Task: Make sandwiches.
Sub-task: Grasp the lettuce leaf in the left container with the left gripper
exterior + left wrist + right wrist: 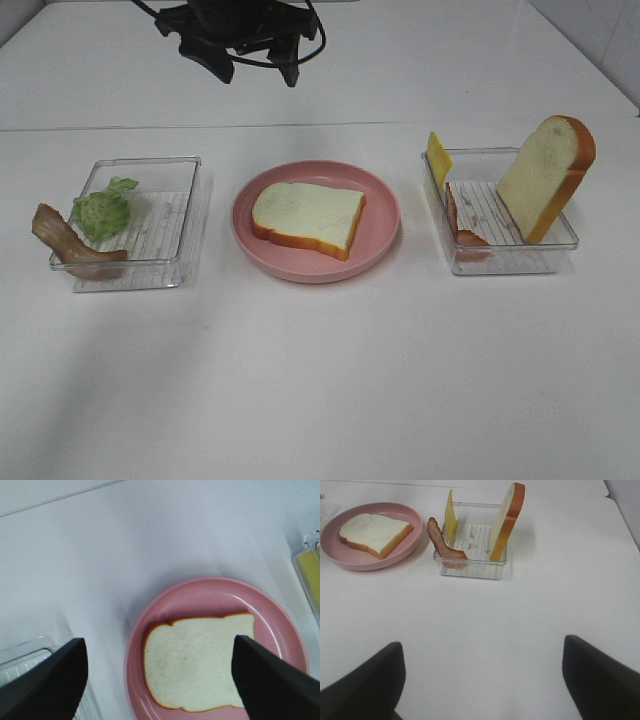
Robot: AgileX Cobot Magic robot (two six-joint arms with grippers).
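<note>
One white bread slice (307,217) lies flat on the pink plate (380,235). The left tray (185,215) holds green lettuce (103,212) and a brown bacon strip (65,242) that hangs over its rim. The right tray (510,262) holds a second bread slice (547,175) leaning upright, a yellow cheese square (438,157) and another bacon strip (462,225). My left gripper (258,65) hangs open and empty above the far side of the plate; the left wrist view shows its gripper (159,645) over the bread (197,665). My right gripper (481,645) is open and empty, well short of the right tray (470,570).
The white table carries only the two clear trays and the plate. In the right wrist view the plate (350,560) sits beside the tray. A seam in the table runs behind the trays (320,126).
</note>
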